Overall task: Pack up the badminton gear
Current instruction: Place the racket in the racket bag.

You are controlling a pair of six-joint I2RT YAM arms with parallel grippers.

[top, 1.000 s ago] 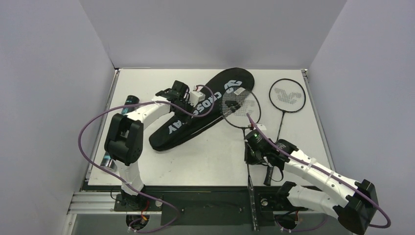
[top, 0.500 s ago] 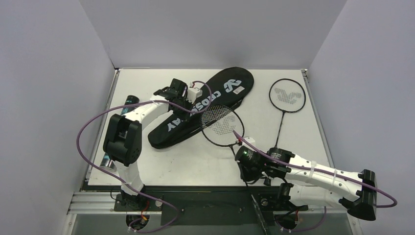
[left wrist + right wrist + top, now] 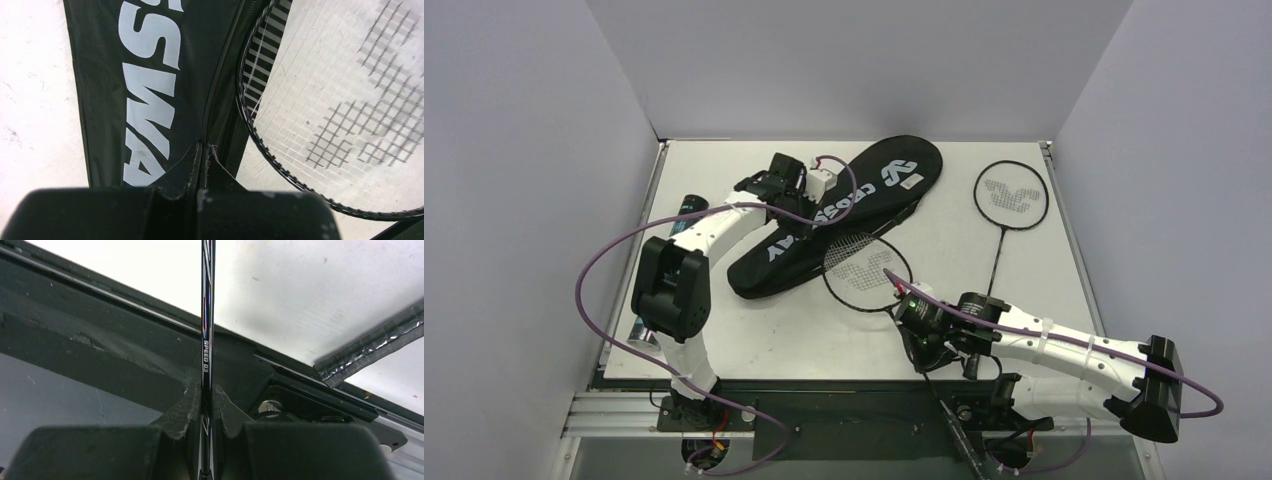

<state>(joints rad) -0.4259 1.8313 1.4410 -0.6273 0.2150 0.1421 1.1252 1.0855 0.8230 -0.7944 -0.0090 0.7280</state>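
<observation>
The black "CROSSWAY" racket bag [image 3: 856, 196] lies diagonally across the table. My left gripper [image 3: 792, 212] is shut on the bag's zip edge [image 3: 202, 150], beside its white lettering [image 3: 150, 75]. My right gripper [image 3: 921, 348] is shut on the thin shaft [image 3: 207, 340] of a black racket. That racket's head [image 3: 867, 272] lies against the bag's near edge and shows in the left wrist view [image 3: 340, 115]. Its handle [image 3: 956, 432] reaches out past the table's front edge. The second racket [image 3: 1010, 195] lies flat at the right. The black tube [image 3: 686, 210] lies along the left edge. No shuttlecocks show.
Grey walls close in the table on three sides. A black rail [image 3: 824, 395] with the arm bases runs along the front edge. My left arm's purple cable [image 3: 589, 275] loops out over the left side, above the tube.
My right gripper has swung the racket left and toward the front, so its head now meets the bag's near edge. My left gripper has lifted the bag edge slightly toward the back.
</observation>
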